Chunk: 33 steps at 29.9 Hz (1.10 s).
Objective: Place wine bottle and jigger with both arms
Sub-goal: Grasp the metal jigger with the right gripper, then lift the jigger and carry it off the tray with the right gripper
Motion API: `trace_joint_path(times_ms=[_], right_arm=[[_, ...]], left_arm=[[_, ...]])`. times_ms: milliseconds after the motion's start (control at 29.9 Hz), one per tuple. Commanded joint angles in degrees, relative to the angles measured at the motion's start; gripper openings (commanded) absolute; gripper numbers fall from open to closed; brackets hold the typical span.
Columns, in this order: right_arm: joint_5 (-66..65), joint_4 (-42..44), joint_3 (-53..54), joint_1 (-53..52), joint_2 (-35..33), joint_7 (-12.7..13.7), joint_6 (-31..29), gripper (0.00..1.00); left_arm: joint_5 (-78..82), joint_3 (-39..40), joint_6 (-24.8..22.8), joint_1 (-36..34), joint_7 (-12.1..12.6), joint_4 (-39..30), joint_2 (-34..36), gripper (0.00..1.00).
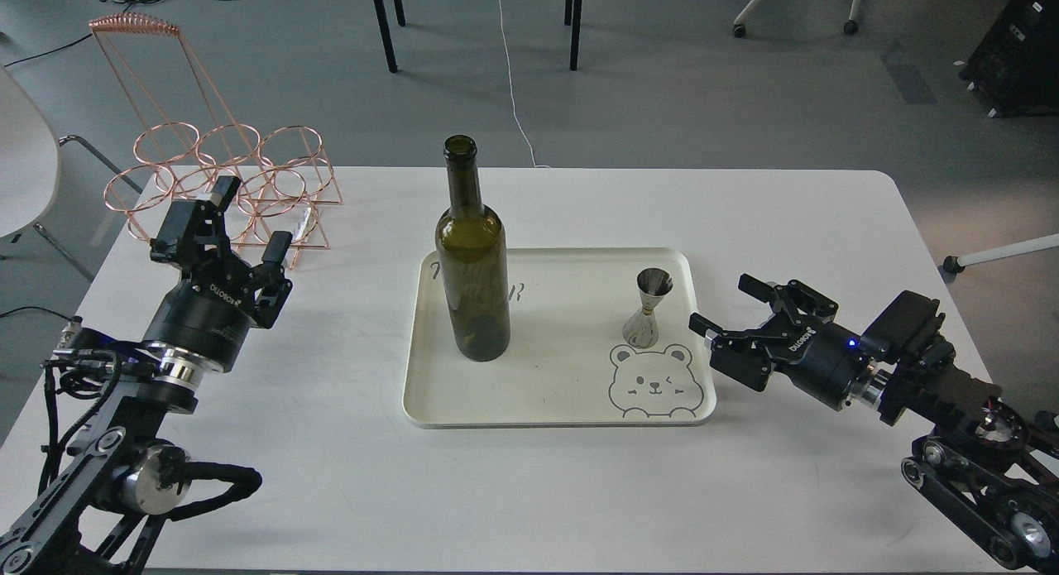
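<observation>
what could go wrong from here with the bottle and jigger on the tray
1. The wine bottle stands tall and upright on the tray; a sideways nudge from the open left gripper could tip it.
2. The jigger is small and stands near the tray's right rim, close to the open right gripper; a slightly off approach might knock it over or catch the rim.
3. The copper wire rack sits just behind the left gripper and could snag it.

Grey floor [662, 87], black table legs [383, 25]

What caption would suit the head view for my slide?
Wine bottle and jigger upright on cream tray, open left gripper and right gripper flanking.
</observation>
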<state>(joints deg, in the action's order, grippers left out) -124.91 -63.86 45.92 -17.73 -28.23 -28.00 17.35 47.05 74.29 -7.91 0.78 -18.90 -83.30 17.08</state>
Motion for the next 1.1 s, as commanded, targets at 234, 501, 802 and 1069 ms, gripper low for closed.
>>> trace_joint_path(times_ms=[234,501,802,1069], right_arm=[[-0.1,10.1,-4.9,-5.4,9.1,0.0,2.5,0.98],[-0.1,15.6,-6.3,-8.7,13.1,0.0,2.9,0.88],[-0.1,17.5,-7.7,-10.2,14.2,0.0,3.3,0.37],[-0.1,16.4,-7.7,-9.5,13.8,0.0,5.1,0.2]], left_arm=[[0.1,0.0,0.0,-0.1,0.0,-0.5,-0.1,0.98],[0.1,0.1,0.1,-0.1,0.0,-1.0,-0.1,0.98],[0.1,0.1,0.2,-0.1,0.0,-1.1,-0.1,0.98],[0.1,0.1,0.2,-0.1,0.0,-1.2,-0.3,0.98]])
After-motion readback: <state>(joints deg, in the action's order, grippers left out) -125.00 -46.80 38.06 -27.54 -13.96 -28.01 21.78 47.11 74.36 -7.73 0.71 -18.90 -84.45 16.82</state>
